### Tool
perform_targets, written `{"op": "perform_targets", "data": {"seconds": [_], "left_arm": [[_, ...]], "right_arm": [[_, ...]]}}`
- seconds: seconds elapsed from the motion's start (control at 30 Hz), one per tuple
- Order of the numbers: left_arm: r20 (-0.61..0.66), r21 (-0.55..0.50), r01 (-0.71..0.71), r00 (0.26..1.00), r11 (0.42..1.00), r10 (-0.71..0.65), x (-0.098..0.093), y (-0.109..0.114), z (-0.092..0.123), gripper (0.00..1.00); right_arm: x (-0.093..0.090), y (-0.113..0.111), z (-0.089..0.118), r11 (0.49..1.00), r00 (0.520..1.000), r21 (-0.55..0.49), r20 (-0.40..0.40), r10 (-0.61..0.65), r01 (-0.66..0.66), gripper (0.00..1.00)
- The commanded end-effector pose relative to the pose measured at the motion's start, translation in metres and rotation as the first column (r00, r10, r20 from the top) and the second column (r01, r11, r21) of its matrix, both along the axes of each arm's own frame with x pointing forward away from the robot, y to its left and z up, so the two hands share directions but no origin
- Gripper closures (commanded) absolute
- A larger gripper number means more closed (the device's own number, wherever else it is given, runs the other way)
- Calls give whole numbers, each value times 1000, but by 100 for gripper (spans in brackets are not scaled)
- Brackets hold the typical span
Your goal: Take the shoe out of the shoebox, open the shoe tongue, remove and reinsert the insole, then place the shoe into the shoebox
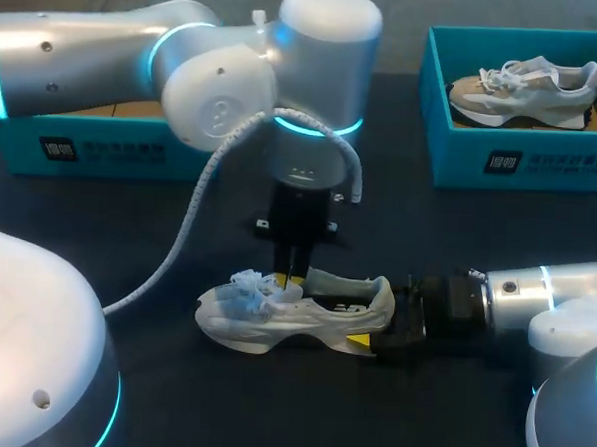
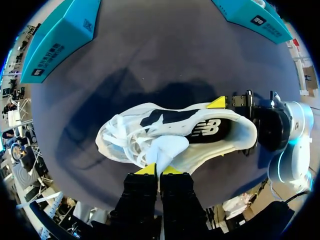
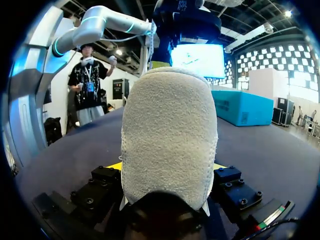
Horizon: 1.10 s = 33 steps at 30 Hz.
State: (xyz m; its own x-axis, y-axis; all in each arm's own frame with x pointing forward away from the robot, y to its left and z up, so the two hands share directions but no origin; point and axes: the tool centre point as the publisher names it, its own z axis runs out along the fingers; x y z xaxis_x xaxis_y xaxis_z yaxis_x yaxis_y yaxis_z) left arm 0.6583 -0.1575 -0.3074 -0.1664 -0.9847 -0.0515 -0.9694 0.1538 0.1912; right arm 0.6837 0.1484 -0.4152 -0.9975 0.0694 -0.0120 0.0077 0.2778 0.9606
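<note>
Shoe [image 1: 294,318], white, stands on its sole on the dark table [image 1: 128,235] at lower middle of the head view. The left gripper [image 2: 160,170], coming from above, pinches the tongue [image 2: 167,149] with fingers pressed nearly together. The right gripper [image 3: 168,167] holds the heel [image 3: 170,130] between its spread fingers, from the right.

White sneaker [image 1: 294,313] standing upright, outside the teal shoebox [image 1: 522,155].
Toe to the left, heel right; tongue [image 2: 165,147] lifted, dark insole [image 2: 210,129] showing inside.
</note>
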Motion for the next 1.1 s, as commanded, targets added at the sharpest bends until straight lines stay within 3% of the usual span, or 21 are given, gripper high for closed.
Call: {"op": "perform_targets", "data": {"seconds": [0.03, 0.27, 0.47, 0.8, 1.1], "left_arm": [[23, -145, -24, 999, 989, 27, -9, 33, 11, 100], [35, -234, -79, 995, 969, 90, -12, 67, 11, 100], [7, -236, -122, 992, 964, 127, -11, 87, -5, 100], [-78, -184, -195, 980, 963, 184, -6, 103, -49, 100], [-89, -166, -209, 976, 964, 197, -10, 110, -61, 98]], "right_arm": [[-2, 1, -2, 1000, 1000, -3, 0, -2, 2, 100], [-2, 1, -2, 1000, 1000, -3, 0, -2, 2, 100], [-2, 1, -2, 1000, 1000, -3, 0, -2, 2, 100], [-2, 1, -2, 1000, 1000, -3, 0, -2, 2, 100], [-2, 1, -2, 1000, 1000, -3, 0, -2, 2, 100]]}}
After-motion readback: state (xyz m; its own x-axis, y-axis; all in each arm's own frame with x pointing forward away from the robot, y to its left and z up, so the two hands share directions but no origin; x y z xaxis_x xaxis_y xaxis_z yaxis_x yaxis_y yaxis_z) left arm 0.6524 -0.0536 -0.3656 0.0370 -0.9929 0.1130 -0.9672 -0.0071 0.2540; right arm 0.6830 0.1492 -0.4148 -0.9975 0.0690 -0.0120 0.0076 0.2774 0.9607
